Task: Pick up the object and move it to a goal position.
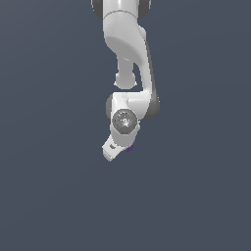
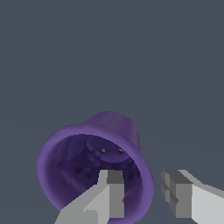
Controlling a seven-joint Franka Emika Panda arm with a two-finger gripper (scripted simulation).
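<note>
The object (image 2: pixel 78 170) is a dark purple cup with a round rim, seen from above in the wrist view so that its hollow inside shows. My gripper (image 2: pixel 143 186) straddles the cup's wall: one finger (image 2: pixel 113 194) is inside the rim and the other finger (image 2: pixel 178 194) is outside it. A small gap shows on each side of the wall, so the gripper is open. In the exterior view the white hand (image 1: pixel 117 139) hangs over the cup and only a purple sliver of the object (image 1: pixel 130 147) peeks out beside it.
A plain dark grey-blue surface (image 1: pixel 49 196) fills both views. The white arm (image 1: pixel 127 44) comes down from the top of the exterior view. No goal marker shows.
</note>
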